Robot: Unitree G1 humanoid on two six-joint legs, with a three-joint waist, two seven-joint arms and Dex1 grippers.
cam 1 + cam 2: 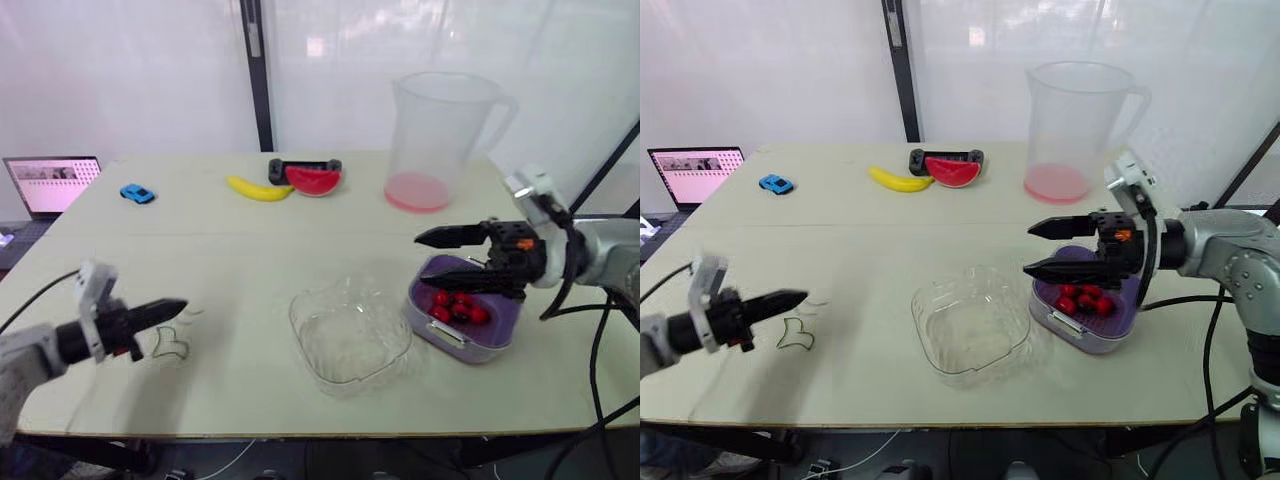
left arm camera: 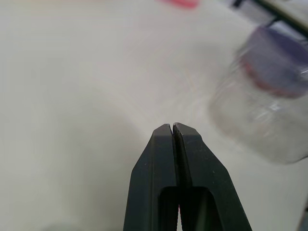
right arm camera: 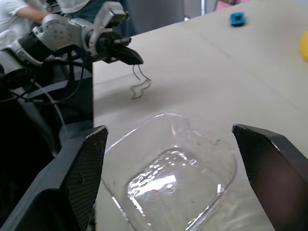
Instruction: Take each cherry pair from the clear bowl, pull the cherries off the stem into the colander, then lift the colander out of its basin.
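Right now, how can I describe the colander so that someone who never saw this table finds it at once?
Find the tall clear jug at the far right of the table. Nearer the robot, below the open right gripper and beside the empty clear bowl, sits the colander. It alone is purple and holds red cherries.

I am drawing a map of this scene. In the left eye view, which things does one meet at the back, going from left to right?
laptop → blue toy car → banana → watermelon slice → clear pitcher
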